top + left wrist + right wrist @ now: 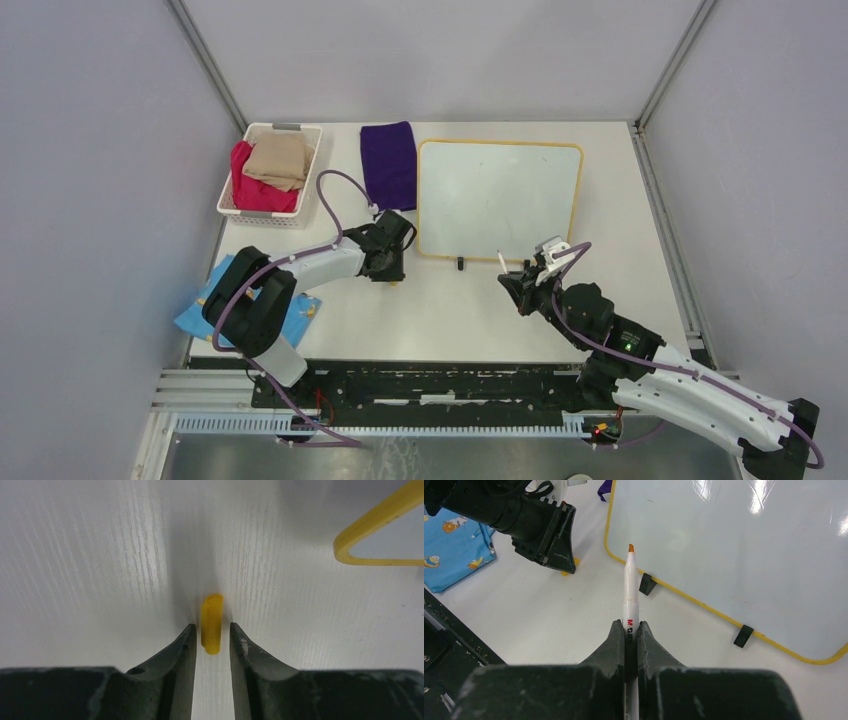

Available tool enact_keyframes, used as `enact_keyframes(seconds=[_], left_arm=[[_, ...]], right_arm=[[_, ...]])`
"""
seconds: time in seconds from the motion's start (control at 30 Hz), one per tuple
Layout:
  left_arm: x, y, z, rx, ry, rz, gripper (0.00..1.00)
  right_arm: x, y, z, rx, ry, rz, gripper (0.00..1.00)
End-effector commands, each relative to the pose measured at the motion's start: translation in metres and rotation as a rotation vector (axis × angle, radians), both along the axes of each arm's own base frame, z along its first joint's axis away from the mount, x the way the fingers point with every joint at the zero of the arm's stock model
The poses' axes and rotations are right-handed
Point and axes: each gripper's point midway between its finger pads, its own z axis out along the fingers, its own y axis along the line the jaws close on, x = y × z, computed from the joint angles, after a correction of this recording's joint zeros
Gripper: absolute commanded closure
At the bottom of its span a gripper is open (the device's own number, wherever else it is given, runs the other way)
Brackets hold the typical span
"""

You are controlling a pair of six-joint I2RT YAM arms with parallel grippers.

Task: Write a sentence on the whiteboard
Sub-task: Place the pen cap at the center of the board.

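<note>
My left gripper (211, 632) stands slightly apart around a yellow cap (211, 615) on the worktop (100, 555); my right gripper (630, 629) clamps an orange-tipped marker (630, 587) lettered M G

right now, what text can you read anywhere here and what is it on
"M G": on the barrel of the marker, just past the right claw; anything further is hidden in the grip.
whiteboard: no writing on it.
blue cloth: cartoon prints only, no readable words.
</note>
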Motion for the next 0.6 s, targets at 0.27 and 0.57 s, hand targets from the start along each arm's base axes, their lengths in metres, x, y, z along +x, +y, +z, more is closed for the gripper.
enact_keyframes(seconds=[0.27,0.57], left_arm=[[-0.0082,0.0018,-0.0138,-0.005,0.039,0.032,0.60],[-0.0062,0.0025,-0.0055,-0.011,0.015,0.035,0.55]], right_arm=[[0.0014,-0.0014,0.0256,0.058,-0.042,-0.010,1.00],[0.0006,-0.0030,0.0254,0.062,-0.043,-0.013,1.00]])
